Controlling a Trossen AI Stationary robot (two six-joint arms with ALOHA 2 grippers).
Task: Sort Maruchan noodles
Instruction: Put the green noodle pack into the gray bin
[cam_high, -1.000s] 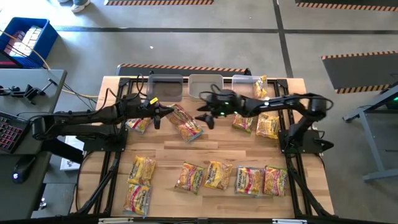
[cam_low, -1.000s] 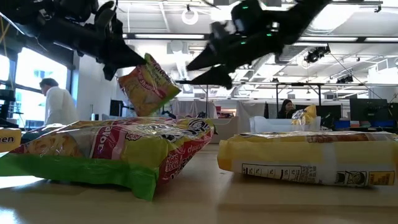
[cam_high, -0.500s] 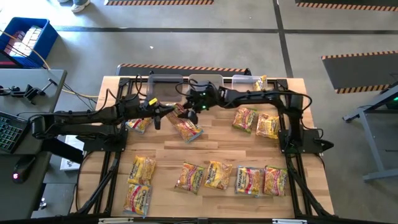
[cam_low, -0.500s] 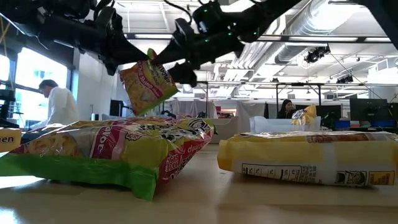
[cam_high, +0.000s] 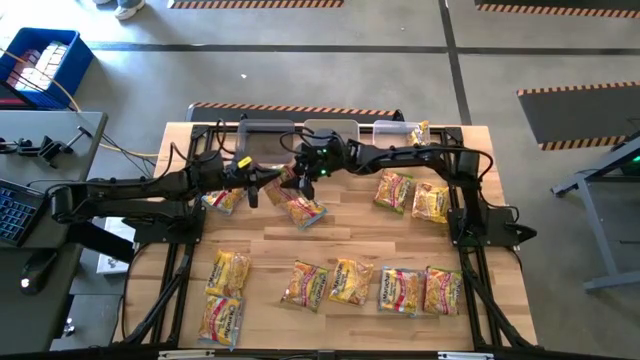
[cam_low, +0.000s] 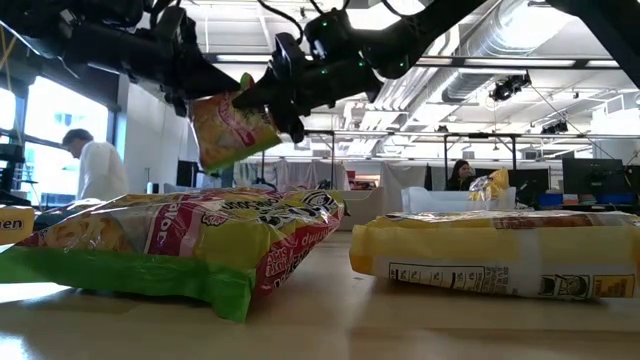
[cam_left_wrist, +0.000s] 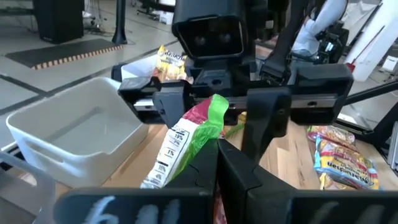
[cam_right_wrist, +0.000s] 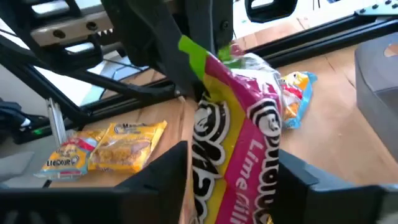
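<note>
Above the table's far half, the left gripper (cam_high: 262, 176) is pinched shut on one end of a pink-and-green packet (cam_low: 228, 128), holding it in the air. The right gripper (cam_high: 297, 170) straddles the packet's other end, its fingers (cam_right_wrist: 163, 167) on either side; whether they press it I cannot tell. Other packets (cam_high: 345, 282) lie on the table (cam_high: 350, 235), one (cam_high: 418, 132) in a bin (cam_high: 392, 128).

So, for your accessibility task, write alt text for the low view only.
Two dark end effectors meet in the air over a table: the left end effector is shut on a hanging pink-and-green noodle packet, and the right end effector straddles it. Below lie a pink-green packet and a yellow packet.
</note>
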